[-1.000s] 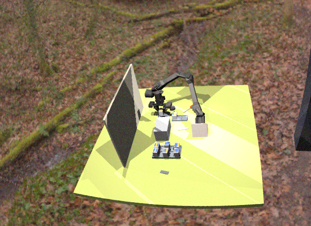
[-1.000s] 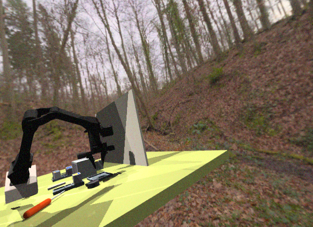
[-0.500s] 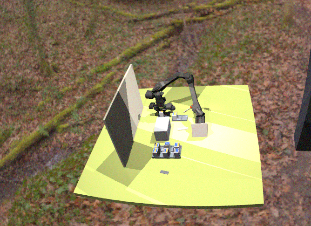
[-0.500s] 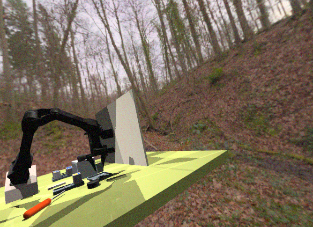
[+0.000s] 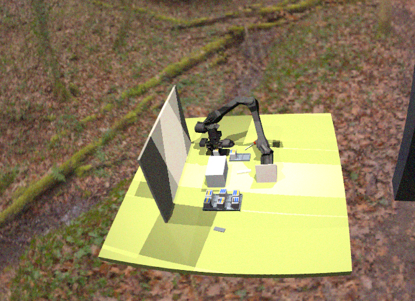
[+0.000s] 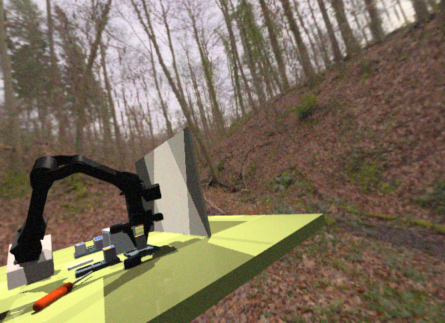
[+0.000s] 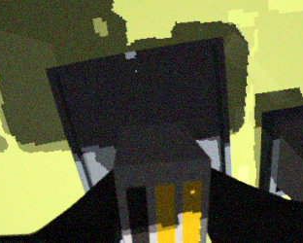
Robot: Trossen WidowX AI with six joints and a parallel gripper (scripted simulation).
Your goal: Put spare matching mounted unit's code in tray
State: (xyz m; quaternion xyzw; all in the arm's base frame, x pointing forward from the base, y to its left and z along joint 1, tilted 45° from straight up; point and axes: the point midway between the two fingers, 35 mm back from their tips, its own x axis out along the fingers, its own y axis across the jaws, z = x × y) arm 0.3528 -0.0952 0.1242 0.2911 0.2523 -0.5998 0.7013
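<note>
The end effector hangs low at the left of the exterior view, its fingers clamped on a small grey block, the spare, whose near face shows yellow and dark stripes at the bottom centre of the wrist view. Directly beyond the block in that view lies a flat dark tray with pale strips at its lower corners, filling the middle of the frame; whether the block touches the tray floor cannot be told. In the top view the arm arches from its base right of centre over to a spot just behind the white box in the middle of the yellow-green surface.

Below the box in the top view sits a dark rack carrying several blocks with blue and orange stripes. A second flat tray with one block on it lies just right of the end effector. A tall grey panel stands upright at the left of the surface. An orange-handled screwdriver lies at lower left in the exterior view.
</note>
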